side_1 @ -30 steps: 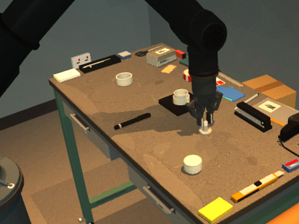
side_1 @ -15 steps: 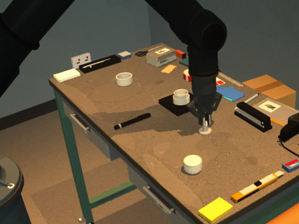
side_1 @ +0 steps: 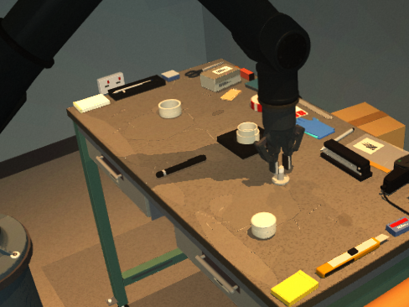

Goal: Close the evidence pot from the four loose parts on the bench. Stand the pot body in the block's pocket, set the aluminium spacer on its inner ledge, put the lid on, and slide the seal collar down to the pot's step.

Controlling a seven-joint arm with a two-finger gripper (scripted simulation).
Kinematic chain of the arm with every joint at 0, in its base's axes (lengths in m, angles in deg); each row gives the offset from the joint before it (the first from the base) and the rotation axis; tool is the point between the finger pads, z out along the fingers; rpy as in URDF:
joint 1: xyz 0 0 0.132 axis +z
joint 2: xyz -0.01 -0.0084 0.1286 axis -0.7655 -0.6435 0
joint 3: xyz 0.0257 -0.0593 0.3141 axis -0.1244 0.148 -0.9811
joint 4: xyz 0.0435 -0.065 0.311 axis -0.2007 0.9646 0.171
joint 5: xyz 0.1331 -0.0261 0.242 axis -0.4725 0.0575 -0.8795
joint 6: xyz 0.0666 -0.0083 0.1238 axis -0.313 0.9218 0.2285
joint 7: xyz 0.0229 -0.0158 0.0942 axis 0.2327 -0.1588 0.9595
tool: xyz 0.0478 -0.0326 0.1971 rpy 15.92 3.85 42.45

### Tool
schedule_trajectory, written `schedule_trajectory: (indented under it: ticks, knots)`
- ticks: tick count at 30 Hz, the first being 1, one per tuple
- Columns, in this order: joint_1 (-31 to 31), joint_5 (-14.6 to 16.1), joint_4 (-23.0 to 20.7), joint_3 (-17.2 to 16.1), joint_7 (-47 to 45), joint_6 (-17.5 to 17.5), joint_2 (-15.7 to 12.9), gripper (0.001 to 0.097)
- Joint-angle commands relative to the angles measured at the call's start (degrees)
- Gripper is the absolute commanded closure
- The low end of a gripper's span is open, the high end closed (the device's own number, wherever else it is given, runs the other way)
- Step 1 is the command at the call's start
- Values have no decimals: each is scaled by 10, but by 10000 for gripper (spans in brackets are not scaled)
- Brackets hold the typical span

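My gripper point(side_1: 281, 169) is low over the bench, just right of the black block point(side_1: 242, 144), and it is open around the upright stem of the small pale spacer point(side_1: 280, 178), which lies flat on the bench top. The pot body point(side_1: 247, 133) stands in the block's pocket. The lid point(side_1: 263, 225) rests on the bench nearer the front. The seal collar point(side_1: 169, 108), a pale ring, lies far back to the left.
The black block is close on the gripper's left. A black marker point(side_1: 181, 166) lies to the left. A stapler point(side_1: 346, 159) and blue glove point(side_1: 315, 127) lie to the right, and a utility knife point(side_1: 352, 256) and yellow pad point(side_1: 294, 287) lie by the front edge.
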Motion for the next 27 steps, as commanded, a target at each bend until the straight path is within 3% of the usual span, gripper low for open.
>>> schedule_trajectory:
  ticks: [1,19,27]
  knots:
    - [0,0,0,0,0,0,0,621]
    - [-2,-2,-5,-4,-7,19,14,621]
    - [-19,29,-6,-35,-95,29,10,621]
